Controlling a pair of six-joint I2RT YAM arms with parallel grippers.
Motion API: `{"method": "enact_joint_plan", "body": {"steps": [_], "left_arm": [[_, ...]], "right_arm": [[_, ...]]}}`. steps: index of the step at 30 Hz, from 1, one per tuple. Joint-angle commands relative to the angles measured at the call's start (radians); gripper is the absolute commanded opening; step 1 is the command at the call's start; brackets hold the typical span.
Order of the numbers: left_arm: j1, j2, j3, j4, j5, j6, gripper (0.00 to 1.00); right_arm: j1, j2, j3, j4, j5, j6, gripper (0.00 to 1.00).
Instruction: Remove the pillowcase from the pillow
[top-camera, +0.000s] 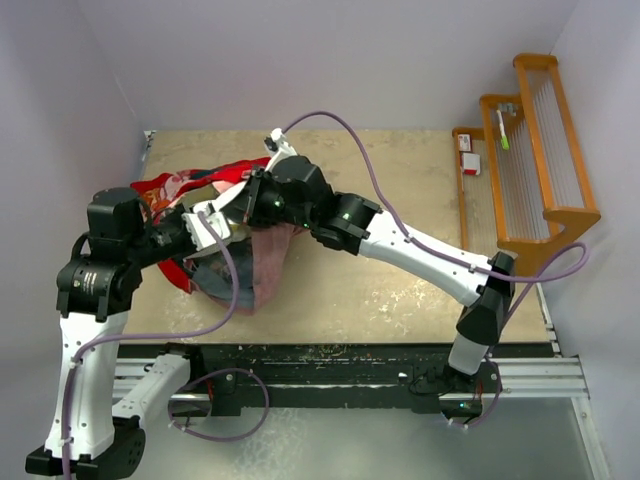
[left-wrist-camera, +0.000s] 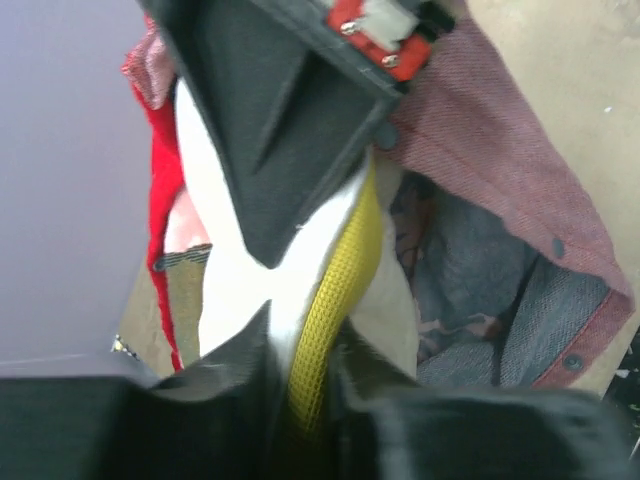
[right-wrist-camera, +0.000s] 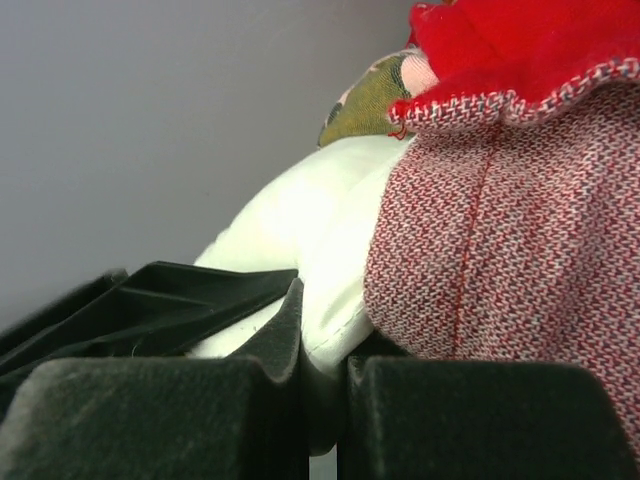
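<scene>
The pillowcase (top-camera: 262, 268) lies bunched at the table's left, red outside (left-wrist-camera: 160, 190), pinkish-mauve inside (left-wrist-camera: 500, 170). The white pillow (left-wrist-camera: 235, 280) sticks out of its opening, with the yellow side band (left-wrist-camera: 340, 280) showing. My left gripper (left-wrist-camera: 305, 385) is shut on the pillow at the yellow band. My right gripper (right-wrist-camera: 322, 400) is shut on the pillow's white seam edge (right-wrist-camera: 310, 250), right beside the pillowcase's mauve inside (right-wrist-camera: 500, 230). In the top view both grippers, left (top-camera: 205, 240) and right (top-camera: 238, 208), meet over the bundle and hide most of the pillow.
A wooden rack (top-camera: 530, 160) stands at the table's right edge with a small red-white item (top-camera: 468, 160) beside it. The grey wall (top-camera: 60, 120) is close on the left. A black rail (top-camera: 350, 365) runs along the near edge.
</scene>
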Motion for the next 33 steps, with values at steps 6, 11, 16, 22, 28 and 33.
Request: {"method": "enact_joint_plan", "body": {"steps": [6,11,16,22,28,33], "left_arm": [[0.003,0.040,0.028,0.142,-0.074,-0.130,0.00],[0.003,0.036,0.051,0.108,-0.069,-0.123,0.00],[0.003,0.033,0.084,0.087,-0.059,-0.128,0.00],[0.003,0.035,0.122,0.077,-0.067,-0.118,0.00],[0.003,0.028,0.139,0.058,-0.073,-0.105,0.00],[0.003,0.023,0.144,0.059,-0.080,-0.097,0.00]], "right_arm": [[-0.047,-0.386,-0.298,0.105,0.140,-0.045,0.55],[-0.096,-0.557,-0.471,-0.009,0.282,-0.074,0.66],[-0.117,-0.575,-0.536,-0.032,0.270,-0.109,0.71],[-0.117,-0.503,-0.553,-0.057,0.214,-0.135,0.75],[-0.117,-0.510,-0.625,0.001,0.191,-0.129,0.56],[-0.119,-0.514,-0.641,0.006,0.222,-0.110,0.12]]}}
